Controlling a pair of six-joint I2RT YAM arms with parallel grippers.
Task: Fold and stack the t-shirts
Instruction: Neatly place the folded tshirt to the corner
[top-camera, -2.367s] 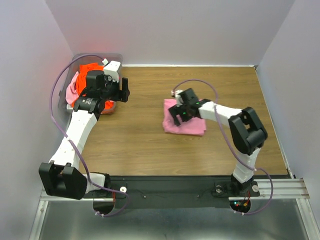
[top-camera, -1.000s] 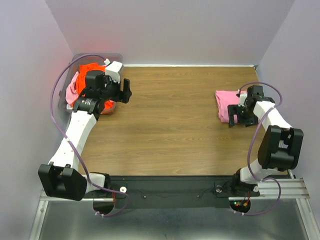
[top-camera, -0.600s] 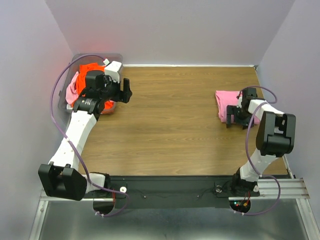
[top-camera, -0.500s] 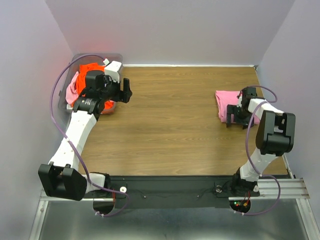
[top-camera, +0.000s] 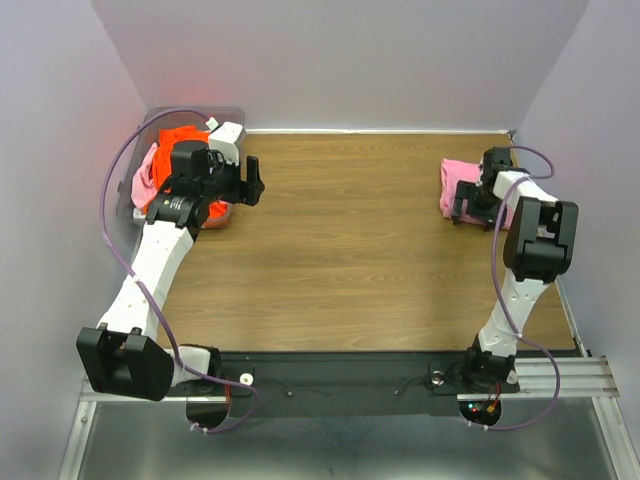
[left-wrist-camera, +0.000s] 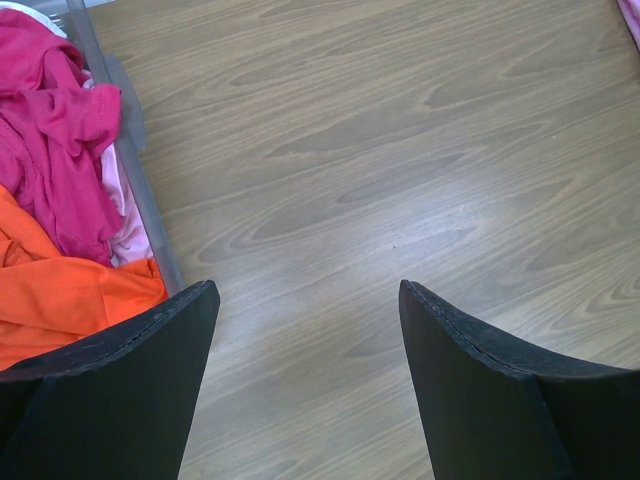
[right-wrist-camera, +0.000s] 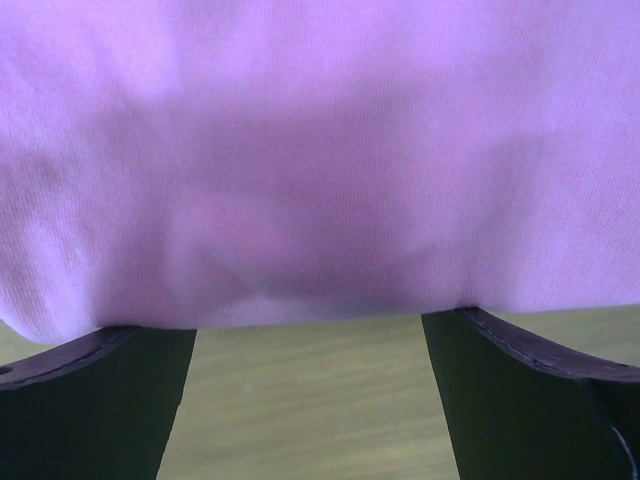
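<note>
A folded light pink t-shirt (top-camera: 457, 183) lies at the far right of the wood-grain tabletop (top-camera: 340, 240), close to the right wall. The right gripper (top-camera: 472, 208) sits at its near edge, and the arm partly covers the cloth in the top view. In the right wrist view the light pink t-shirt (right-wrist-camera: 320, 150) fills the upper part of the picture. Its soft rounded edge runs just over the tips of the two black fingers (right-wrist-camera: 95, 400). These stand spread wide at the lower corners, with bare tabletop (right-wrist-camera: 310, 410) between them and nothing pinched. Whether the tips touch the cloth cannot be told.

A clear plastic bin (top-camera: 152, 122) stands in the far left corner, holding the other t-shirts in a loose heap. A bright orange t-shirt (top-camera: 180, 135) lies on top, with pale pink cloth (top-camera: 146, 172) at the left side. The left gripper (top-camera: 250, 182) hovers just right of the bin, over the tabletop. In its wrist view the left gripper (left-wrist-camera: 305, 290) has its fingers (left-wrist-camera: 130, 390) spread wide and empty above bare wood. The bin's wall (left-wrist-camera: 135, 170) runs along the left. Inside it are a crumpled hot pink t-shirt (left-wrist-camera: 50, 130), a strip of pale pink t-shirt (left-wrist-camera: 125, 225) and the orange t-shirt (left-wrist-camera: 60, 300).
</note>
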